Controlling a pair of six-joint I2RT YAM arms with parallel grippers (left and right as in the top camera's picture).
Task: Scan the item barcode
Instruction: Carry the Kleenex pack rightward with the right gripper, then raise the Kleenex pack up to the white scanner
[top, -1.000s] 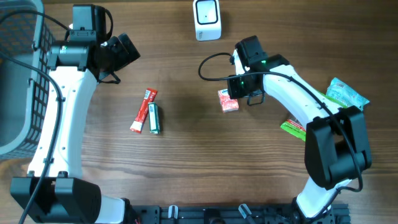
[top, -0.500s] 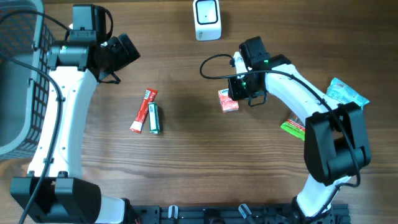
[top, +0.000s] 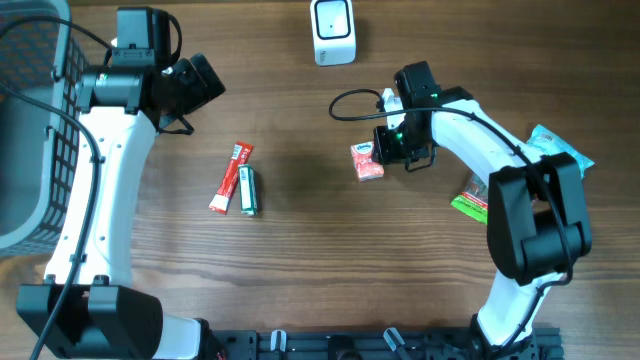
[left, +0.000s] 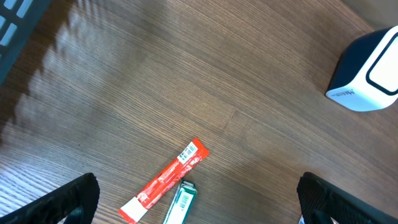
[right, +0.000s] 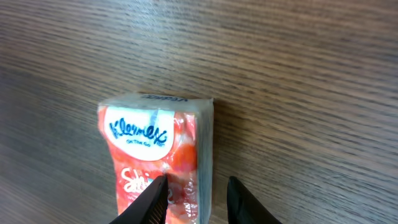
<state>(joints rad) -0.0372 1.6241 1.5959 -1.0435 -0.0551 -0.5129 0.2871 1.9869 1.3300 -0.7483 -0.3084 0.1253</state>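
A red-and-white Kleenex tissue pack (top: 367, 161) (right: 155, 149) lies flat on the wooden table, right of centre. My right gripper (top: 384, 152) (right: 196, 186) is down over its right edge. One fingertip (right: 158, 190) presses into the wrapper on top and the other sits just off the pack's side, so the jaws are still open around that edge. The white barcode scanner (top: 333, 30) (left: 367, 68) stands at the table's far edge. My left gripper (top: 200, 85) (left: 198, 202) hovers wide open and holds nothing.
A red sachet (top: 230, 178) (left: 166, 180) and a green stick pack (top: 248, 190) (left: 180, 205) lie side by side left of centre. A grey basket (top: 30, 150) stands at the far left. Green packets (top: 555, 150) (top: 470, 205) lie by the right arm.
The right gripper's jaws have narrowed around the tissue pack's edge, and its wrist has shifted slightly right. The pack and the left arm have not moved.
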